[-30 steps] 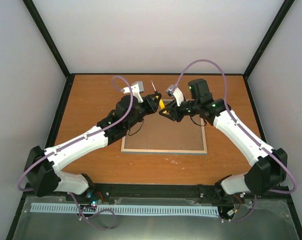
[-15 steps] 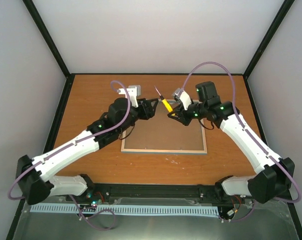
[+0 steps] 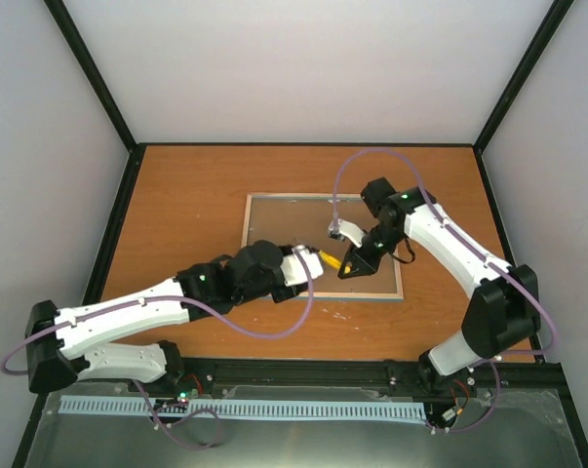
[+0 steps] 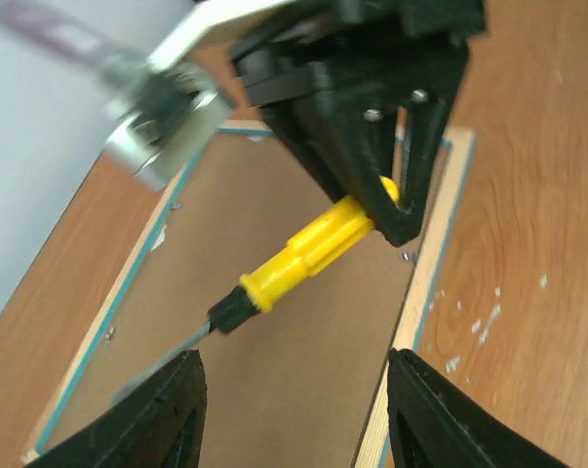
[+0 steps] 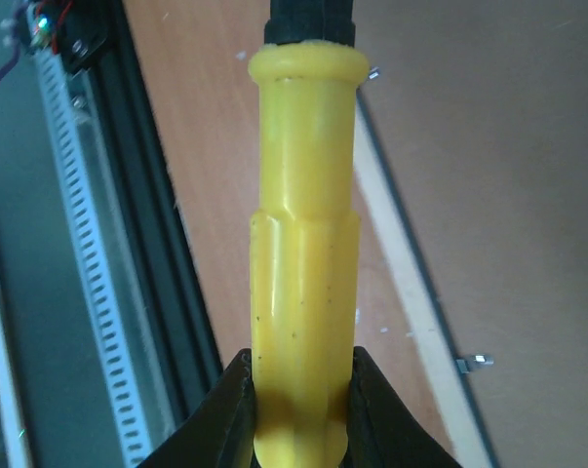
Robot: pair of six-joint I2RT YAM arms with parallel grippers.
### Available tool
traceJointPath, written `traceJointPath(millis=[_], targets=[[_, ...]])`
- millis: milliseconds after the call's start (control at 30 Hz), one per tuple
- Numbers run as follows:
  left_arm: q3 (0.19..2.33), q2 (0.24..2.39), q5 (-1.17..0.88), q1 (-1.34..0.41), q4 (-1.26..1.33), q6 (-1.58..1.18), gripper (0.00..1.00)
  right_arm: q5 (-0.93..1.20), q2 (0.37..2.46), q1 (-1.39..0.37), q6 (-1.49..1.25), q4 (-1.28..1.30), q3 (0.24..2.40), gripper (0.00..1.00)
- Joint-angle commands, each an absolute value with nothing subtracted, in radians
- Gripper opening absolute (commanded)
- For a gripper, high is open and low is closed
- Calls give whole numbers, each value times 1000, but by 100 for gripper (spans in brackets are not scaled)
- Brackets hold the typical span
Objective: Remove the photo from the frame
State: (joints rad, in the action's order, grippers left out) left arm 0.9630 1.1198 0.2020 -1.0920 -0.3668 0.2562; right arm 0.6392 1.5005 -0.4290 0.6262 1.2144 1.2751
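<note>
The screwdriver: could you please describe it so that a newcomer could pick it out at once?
On the wooden table lies the frame, brown backing up. Above its near half, the right end effector grips the screwdriver by its handle. It is the only bright yellow thing, with a black collar and a grey shaft.

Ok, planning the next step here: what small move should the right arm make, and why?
Probably bring the screwdriver between the left gripper's fingers, so that it can take hold. The right gripper is shut on its handle, the frame lies backing-up with tabs in place, and the left gripper hangs open.
</note>
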Motion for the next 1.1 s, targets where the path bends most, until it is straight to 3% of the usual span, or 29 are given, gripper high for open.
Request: traceJointPath(millis=[0,233,500,867,1067], targets=[[971,1155,274,-1175,-394,526,52,688,1544,-480,674,1343,1315,3],[1011,1251,271,-1206,-480,625,50,725,1596,-510,659,1380,1328,3],[947,1292,438,-1225,-373,719,43,747,1617,-535,664,1401,1326,3],[915,1309,479,-1242,-314,794,30,766,1629,-548,666,1421,1335,3],[877,1301,482,-1247,-298,824,29,778,1637,-548,673,1441,1354,3]])
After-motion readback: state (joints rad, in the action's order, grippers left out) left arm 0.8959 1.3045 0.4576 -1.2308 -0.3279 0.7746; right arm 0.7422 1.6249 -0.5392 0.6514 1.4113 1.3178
